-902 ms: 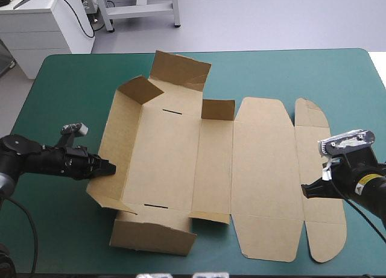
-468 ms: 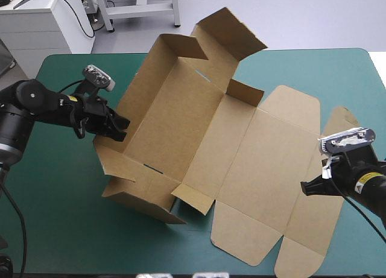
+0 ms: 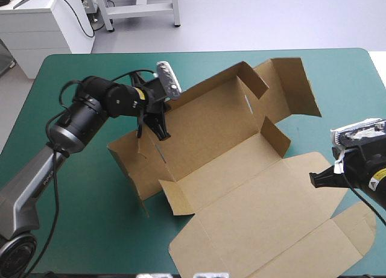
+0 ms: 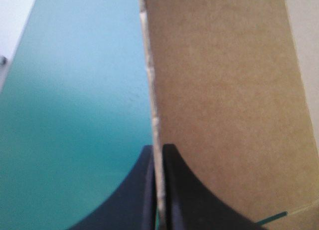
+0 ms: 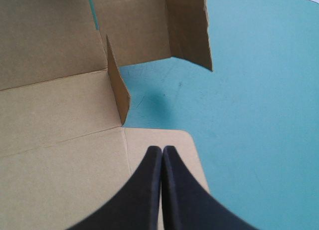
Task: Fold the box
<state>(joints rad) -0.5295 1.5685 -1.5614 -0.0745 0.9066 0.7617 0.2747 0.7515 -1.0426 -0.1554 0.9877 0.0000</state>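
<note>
The brown box point(image 3: 241, 163) lies skewed across the table, its tray part with raised walls toward the far side and its flat lid reaching the near right corner. My left gripper point(image 3: 161, 132) is shut on the tray's left wall and holds that side tilted up. In the left wrist view the board's edge point(image 4: 155, 115) runs between the fingers of the left gripper point(image 4: 158, 149). My right gripper point(image 3: 314, 178) is shut at the lid's right edge. In the right wrist view the right gripper point(image 5: 162, 150) points over a rounded lid flap point(image 5: 174, 140), with nothing between its fingers.
Bare teal-green cover point(image 3: 72, 217) stretches along the near left, and more of it point(image 5: 259, 100) lies ahead of the right gripper. The lid's near flaps reach close to the table's front edge.
The left gripper has swept from the near left toward the far middle, holding the wall. The box has swung round and tilted up with it. The right gripper has barely moved.
</note>
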